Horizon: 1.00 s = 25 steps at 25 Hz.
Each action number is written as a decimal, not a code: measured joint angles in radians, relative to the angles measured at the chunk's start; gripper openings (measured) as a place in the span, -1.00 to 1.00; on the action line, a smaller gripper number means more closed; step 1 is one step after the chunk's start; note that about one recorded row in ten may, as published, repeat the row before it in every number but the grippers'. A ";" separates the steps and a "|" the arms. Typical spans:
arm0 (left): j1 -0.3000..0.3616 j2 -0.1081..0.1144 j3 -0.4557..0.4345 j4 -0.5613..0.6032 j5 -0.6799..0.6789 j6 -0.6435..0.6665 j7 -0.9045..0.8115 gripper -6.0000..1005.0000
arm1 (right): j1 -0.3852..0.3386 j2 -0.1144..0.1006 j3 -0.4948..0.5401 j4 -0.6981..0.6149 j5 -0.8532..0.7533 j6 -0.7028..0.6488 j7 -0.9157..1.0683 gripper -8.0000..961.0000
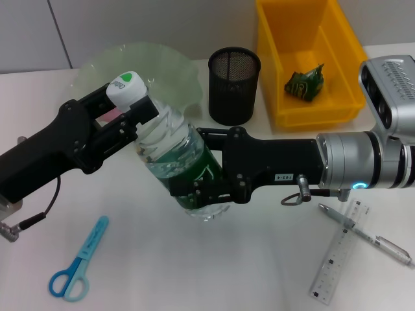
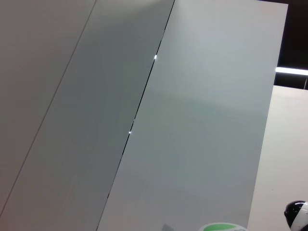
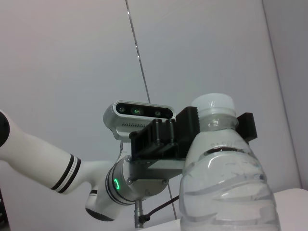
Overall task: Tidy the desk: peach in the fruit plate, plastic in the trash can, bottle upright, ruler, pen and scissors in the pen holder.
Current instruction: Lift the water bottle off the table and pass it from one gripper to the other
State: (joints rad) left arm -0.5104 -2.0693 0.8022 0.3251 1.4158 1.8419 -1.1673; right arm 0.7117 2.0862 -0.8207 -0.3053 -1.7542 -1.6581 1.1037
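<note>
A clear water bottle point(image 1: 172, 139) with a white cap and a green label hangs tilted at mid-table, cap toward the fruit plate. My left gripper point(image 1: 139, 113) is shut on its neck just under the cap. My right gripper point(image 1: 194, 167) is shut around its lower body. The right wrist view shows the bottle point(image 3: 226, 192) close up, with the left gripper point(image 3: 216, 126) on its neck. The green fruit plate point(image 1: 162, 61) lies at the back left. The peach is hidden but for a pink sliver point(image 1: 110, 115) behind the left fingers. A green plastic wrapper point(image 1: 306, 83) lies in the yellow trash can point(image 1: 279, 39).
The black mesh pen holder point(image 1: 233, 84) stands between the plate and the yellow bin. Blue scissors point(image 1: 78, 260) lie near the front left edge. A clear ruler point(image 1: 337, 254) and a pen point(image 1: 366, 232) lie at the front right under my right arm.
</note>
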 joint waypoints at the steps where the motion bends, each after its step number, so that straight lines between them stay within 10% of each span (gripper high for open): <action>1: 0.000 0.000 0.000 0.000 0.000 -0.001 0.000 0.23 | 0.000 0.000 0.000 0.000 0.000 0.000 -0.001 0.68; 25: -0.004 0.003 0.002 0.002 0.000 -0.003 0.000 -0.07 | 0.000 0.000 0.000 0.000 0.002 0.000 -0.004 0.70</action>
State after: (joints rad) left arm -0.5139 -2.0661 0.8043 0.3267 1.4158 1.8391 -1.1677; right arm 0.7117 2.0862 -0.8207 -0.3053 -1.7523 -1.6582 1.0997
